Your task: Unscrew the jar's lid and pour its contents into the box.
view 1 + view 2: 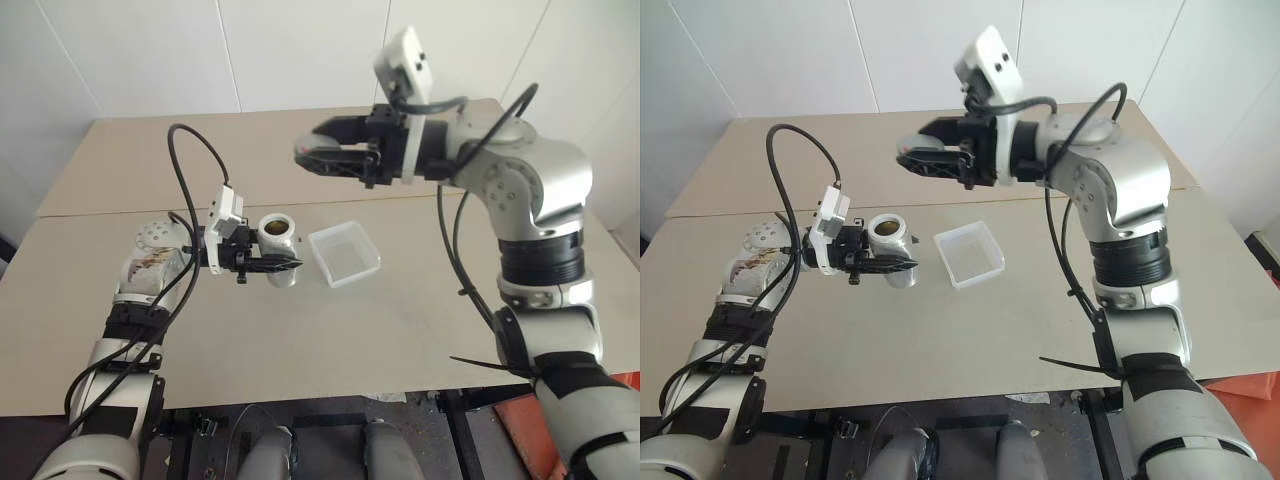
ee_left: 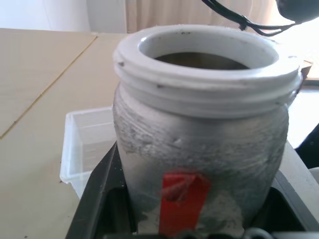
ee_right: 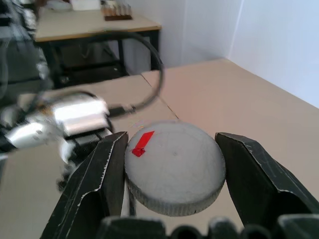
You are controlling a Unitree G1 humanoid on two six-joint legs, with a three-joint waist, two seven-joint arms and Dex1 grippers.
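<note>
My left gripper point(image 1: 272, 265) is shut on the jar point(image 1: 278, 232), holding it upright just above the table with its mouth open. The jar point(image 2: 199, 134) has a grey body, a white threaded rim and a red mark on its side. Its inside looks dark brownish, and I cannot make out separate contents. My right gripper point(image 1: 320, 152) hangs higher and farther back, shut on the round grey lid point(image 3: 174, 167), which bears a small red mark. The clear shallow box point(image 1: 345, 253) rests on the table just right of the jar and looks empty.
The beige table point(image 1: 330, 340) runs wide around the box, with a seam across it behind the jar. A second tabletop point(image 1: 140, 150) adjoins at the back, against a white wall. Black cables point(image 1: 190, 160) loop off both wrists.
</note>
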